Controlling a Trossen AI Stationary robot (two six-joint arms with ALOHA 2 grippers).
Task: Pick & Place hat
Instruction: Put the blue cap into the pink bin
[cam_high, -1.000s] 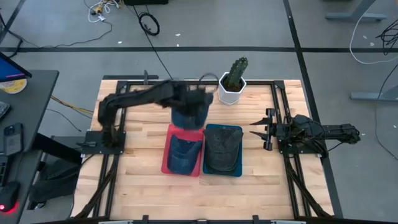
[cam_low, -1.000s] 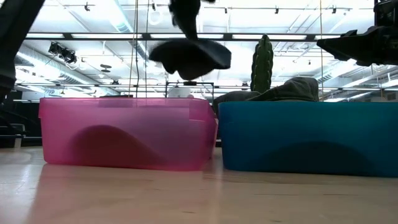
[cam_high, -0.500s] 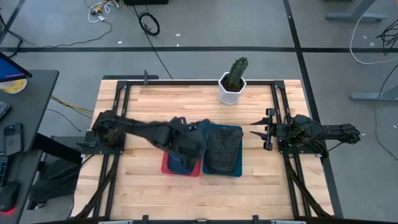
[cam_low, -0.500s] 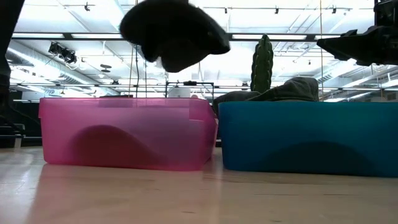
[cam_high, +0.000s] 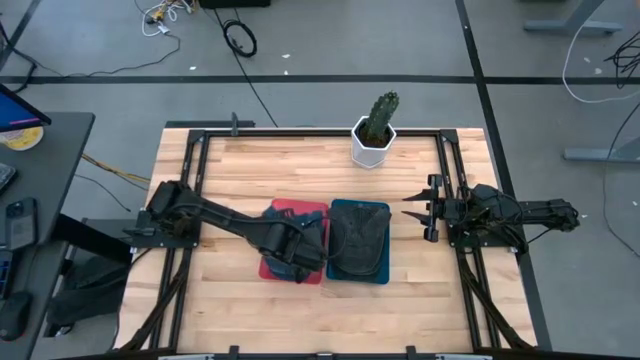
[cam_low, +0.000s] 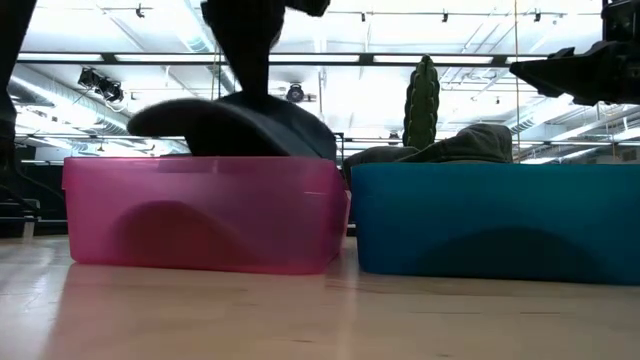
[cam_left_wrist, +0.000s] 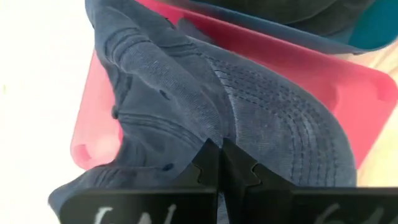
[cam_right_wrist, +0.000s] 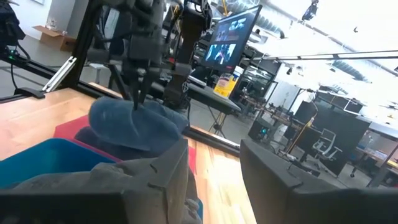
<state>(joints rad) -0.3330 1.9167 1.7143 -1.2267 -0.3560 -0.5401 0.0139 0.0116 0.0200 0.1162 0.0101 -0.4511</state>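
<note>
We see the dark blue fabric cap hanging at the rim of the pink translucent plastic bin, its crown partly below the rim in the low view and over the bin's near half in the high view. The left gripper has its two dark fingers pressed together on a fold of the cap's cloth; the jaws stand nearly closed with fabric between them. The left arm reaches in from the table's left edge across the light wooden table to the bin.

Just beside the pink bin, touching it on the right, sits the teal plastic bin, which holds a dark grey cap that rises above its rim.

Behind the bins stands a green cactus in a white pot.

The right gripper waits at the table's right side, well apart from the bins, its fingers partly open with nothing between them.
</note>
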